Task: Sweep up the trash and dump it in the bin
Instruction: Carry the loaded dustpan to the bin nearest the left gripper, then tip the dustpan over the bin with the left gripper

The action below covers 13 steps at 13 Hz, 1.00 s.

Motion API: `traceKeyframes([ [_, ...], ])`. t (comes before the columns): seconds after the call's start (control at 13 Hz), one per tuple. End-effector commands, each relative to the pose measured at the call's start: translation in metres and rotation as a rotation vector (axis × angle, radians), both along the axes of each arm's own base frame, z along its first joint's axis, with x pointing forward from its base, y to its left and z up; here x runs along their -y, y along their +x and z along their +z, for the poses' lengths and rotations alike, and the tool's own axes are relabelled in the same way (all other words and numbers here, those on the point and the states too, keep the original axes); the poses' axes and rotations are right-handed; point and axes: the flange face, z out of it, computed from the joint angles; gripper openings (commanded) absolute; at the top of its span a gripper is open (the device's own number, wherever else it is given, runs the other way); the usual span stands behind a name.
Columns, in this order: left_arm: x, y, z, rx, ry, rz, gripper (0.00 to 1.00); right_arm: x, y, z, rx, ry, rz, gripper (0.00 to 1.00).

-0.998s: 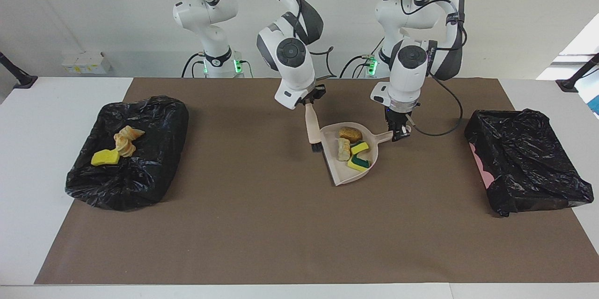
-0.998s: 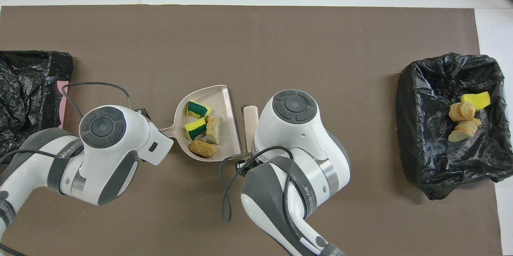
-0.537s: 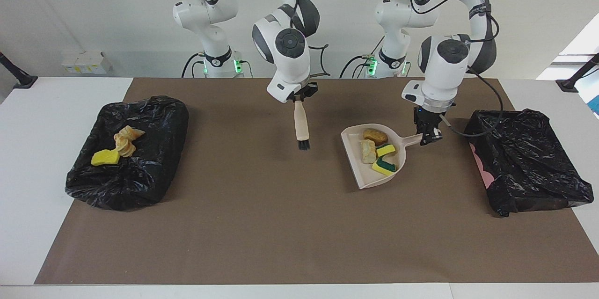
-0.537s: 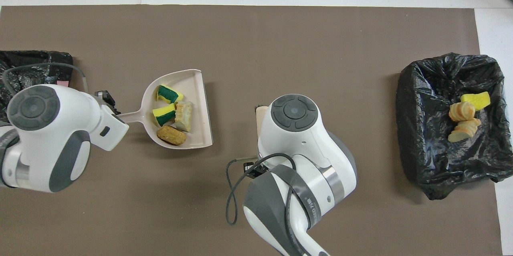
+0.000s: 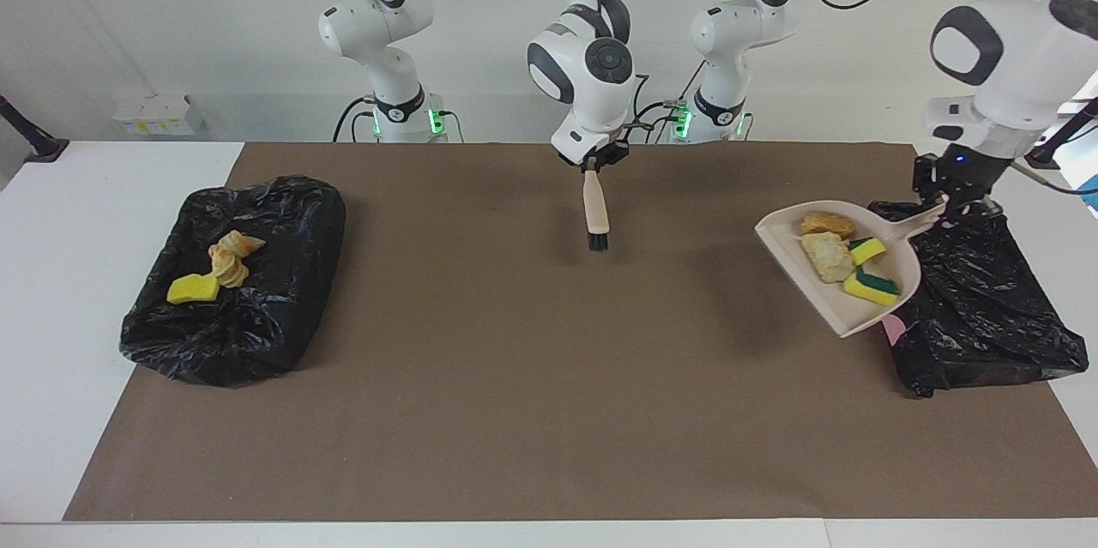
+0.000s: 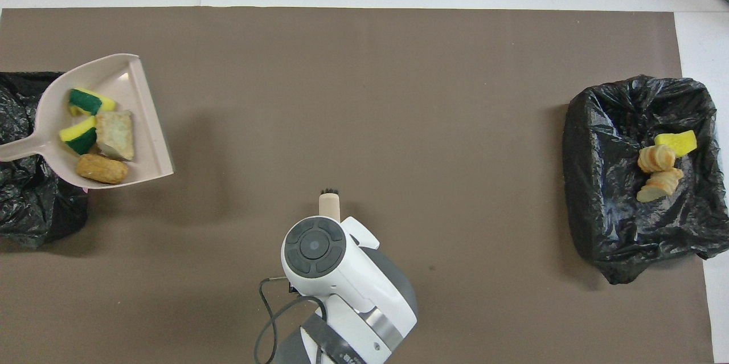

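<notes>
trash [image 5: 841,261] in dustpan [image 5: 836,312] — beside bin [image 5: 986,316]

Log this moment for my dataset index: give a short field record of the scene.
left gripper: shut on dustpan handle, raised beside the left-end bin
dustpan load: four scraps
right gripper: shut on brush, bristles down over mat
right-end bin: three scraps inside

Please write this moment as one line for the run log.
left gripper: shut on dustpan handle, raised beside bin, four scraps aboard | right gripper: holds brush over mat | dump: not yet
</notes>
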Motion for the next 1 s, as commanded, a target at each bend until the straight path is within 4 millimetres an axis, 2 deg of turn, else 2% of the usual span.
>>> traceKeyframes([
  [0.0,-0.084,0.006,0.023,0.023,0.003,0.033,0.0,-0.008,0.001,-0.026,-0.006,-0.014,-0.008,0.0],
  [0.15,-0.123,0.004,0.03,0.012,0.08,0.024,0.0,-0.01,0.002,-0.039,-0.032,-0.021,0.008,0.0],
  [0.31,-0.145,0.0,0.034,-0.008,0.155,0.027,0.0,-0.009,0.001,-0.042,-0.048,-0.026,0.006,0.0],
  [0.46,-0.162,0.005,0.042,-0.02,0.306,-0.018,0.0,-0.01,-0.001,-0.042,-0.051,-0.025,0.007,0.0],
  [0.69,-0.174,0.016,0.048,-0.01,0.524,-0.09,0.0,-0.011,0.0,-0.041,-0.047,-0.017,0.03,0.0],
  [0.77,-0.177,0.017,0.049,-0.01,0.577,-0.096,0.0,-0.011,0.0,-0.041,-0.047,-0.017,0.032,0.56],
  [0.84,-0.178,0.017,0.046,-0.023,0.607,-0.072,0.0,-0.011,0.001,-0.041,-0.041,-0.018,0.042,1.0],
  [0.92,-0.175,0.018,0.047,-0.035,0.66,-0.066,0.0,-0.01,0.002,-0.04,-0.038,-0.017,0.044,1.0],
])
